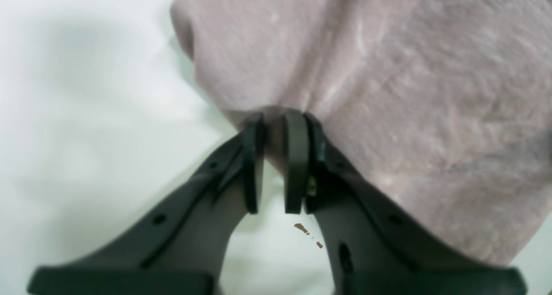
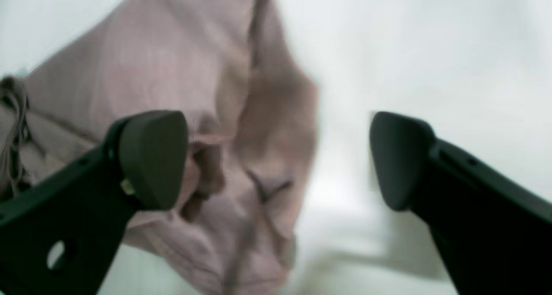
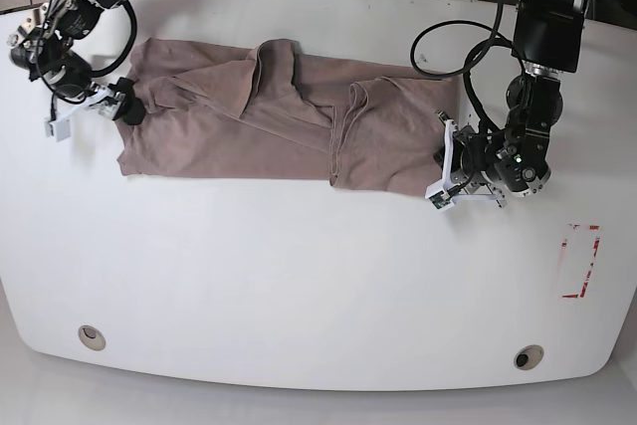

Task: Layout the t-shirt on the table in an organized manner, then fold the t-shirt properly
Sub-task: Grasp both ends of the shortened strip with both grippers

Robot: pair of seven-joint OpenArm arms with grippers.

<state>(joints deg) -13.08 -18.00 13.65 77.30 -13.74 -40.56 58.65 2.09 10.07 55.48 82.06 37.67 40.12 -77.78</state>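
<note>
Pinching now: in the left wrist view the left gripper (image 1: 276, 165) has its pads nearly together on an edge of the t-shirt (image 1: 388, 92), cloth filling twelve to three o'clock. Right wrist view: the right gripper (image 2: 278, 157) stands spread wide, nothing between. Base view: the shirt lies stretched across the table (image 3: 299, 276) from nine toward three o'clock, wrinkled.

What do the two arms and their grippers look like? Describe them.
Both arms are black with looped black cables and white brackets at the wrists. The left gripper has flat dark pads on matte black fingers; the right gripper has rounded, teardrop-shaped pads.
</note>
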